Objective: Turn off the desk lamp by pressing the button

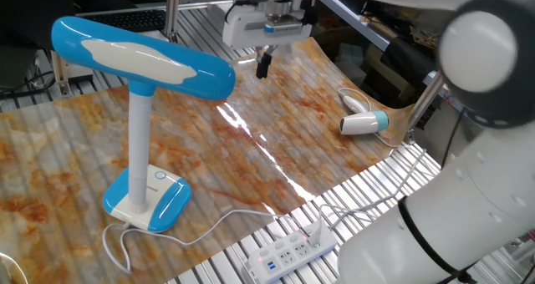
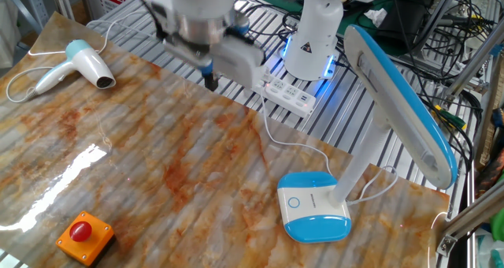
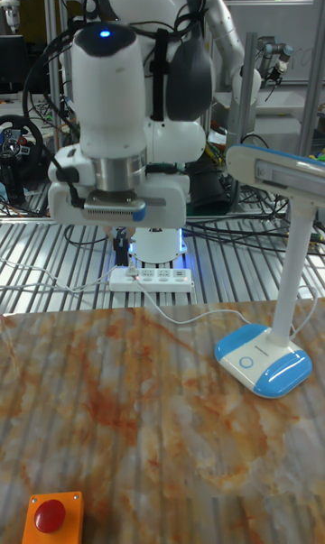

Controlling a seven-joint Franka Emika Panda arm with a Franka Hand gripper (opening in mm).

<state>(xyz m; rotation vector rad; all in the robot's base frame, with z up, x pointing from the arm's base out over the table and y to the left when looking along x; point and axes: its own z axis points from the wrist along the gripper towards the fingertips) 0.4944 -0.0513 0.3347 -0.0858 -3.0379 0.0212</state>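
- Hovering high above the table, the 2-finger gripper point(image 1: 264, 65) held nothing; it was fully shut.
- The tall blue-and-white plastic desk lamp point(image 2: 394, 118) stood well apart, its tiny round white button point(image 2: 294, 202) facing up, reachable from above.

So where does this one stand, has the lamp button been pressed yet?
Nothing shows a press. The gripper hangs in the air above the far edge of the table, well away from the desk lamp and holding nothing. The button on the lamp base sits uncovered and untouched. Whether the lamp is lit cannot be told. Left: reach the base, come down on the button and press.
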